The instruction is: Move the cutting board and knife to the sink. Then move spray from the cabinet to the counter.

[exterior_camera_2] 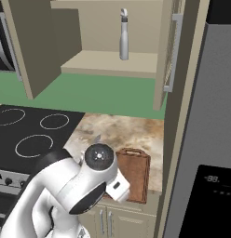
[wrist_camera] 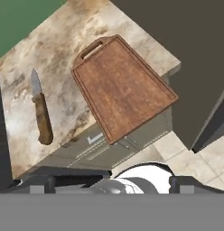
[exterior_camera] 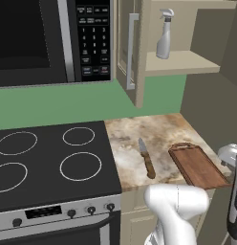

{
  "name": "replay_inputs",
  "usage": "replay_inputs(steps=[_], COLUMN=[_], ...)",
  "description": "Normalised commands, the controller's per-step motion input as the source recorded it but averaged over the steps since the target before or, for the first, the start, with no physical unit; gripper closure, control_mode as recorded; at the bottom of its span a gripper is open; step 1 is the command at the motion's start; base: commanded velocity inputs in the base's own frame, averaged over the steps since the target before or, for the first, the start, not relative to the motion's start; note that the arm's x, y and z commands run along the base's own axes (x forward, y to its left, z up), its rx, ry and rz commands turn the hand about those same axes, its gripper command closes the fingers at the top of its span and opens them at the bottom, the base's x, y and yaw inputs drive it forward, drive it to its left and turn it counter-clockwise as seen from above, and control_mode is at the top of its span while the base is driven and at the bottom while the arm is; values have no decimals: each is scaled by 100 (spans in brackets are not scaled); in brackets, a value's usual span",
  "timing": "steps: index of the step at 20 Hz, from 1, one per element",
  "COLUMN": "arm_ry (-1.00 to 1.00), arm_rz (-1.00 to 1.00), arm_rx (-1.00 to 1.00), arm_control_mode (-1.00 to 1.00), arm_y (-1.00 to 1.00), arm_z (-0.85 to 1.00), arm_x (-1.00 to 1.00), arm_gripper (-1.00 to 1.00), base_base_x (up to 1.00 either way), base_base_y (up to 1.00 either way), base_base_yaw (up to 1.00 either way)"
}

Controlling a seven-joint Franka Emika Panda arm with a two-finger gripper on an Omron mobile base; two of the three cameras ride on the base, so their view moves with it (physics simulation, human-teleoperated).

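Observation:
The reddish-brown cutting board [exterior_camera: 197,165] [exterior_camera_2: 137,172] [wrist_camera: 123,88] lies flat at the counter's [exterior_camera: 139,131] [wrist_camera: 64,45] front right corner, handle end toward the wall. To its left rests the knife [exterior_camera: 147,160] [wrist_camera: 40,110], wooden handle toward the front edge. The pale spray [exterior_camera: 164,40] [exterior_camera_2: 124,35] stands upright on the shelf of the open cabinet [exterior_camera: 182,63] [exterior_camera_2: 108,62]. My gripper [wrist_camera: 116,185] hovers above and in front of the board, open, with nothing between its fingers. The sink is out of view.
A black stovetop [exterior_camera: 48,162] adjoins the counter on the left, with a microwave [exterior_camera: 44,38] above it. The cabinet doors [exterior_camera: 132,52] [exterior_camera_2: 171,51] hang open over the counter. A tall grey fridge [exterior_camera_2: 206,139] walls off the right side.

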Motion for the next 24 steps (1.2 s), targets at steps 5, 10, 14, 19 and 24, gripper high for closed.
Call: replay_inputs(steps=[5,10,14,19,24], arm_ry=[0,0,-2,0,0], arm_rz=[-29,-27,-16,-11,-6], arm_rx=[21,19,11,5,7], arm_control_mode=[-100,-100,-100,-100,-100], arm_y=[0,0,-3,-7,-11], arm_z=[-2,-3,-15,-24,-21], arm_x=[-13,-8,-7,0,0], arm_gripper=[-100,-100,-100,-100,-100], base_base_x=[0,0,0,0,0], base_base_y=[0,0,0,0,0], base_base_yaw=[0,0,0,0,0])
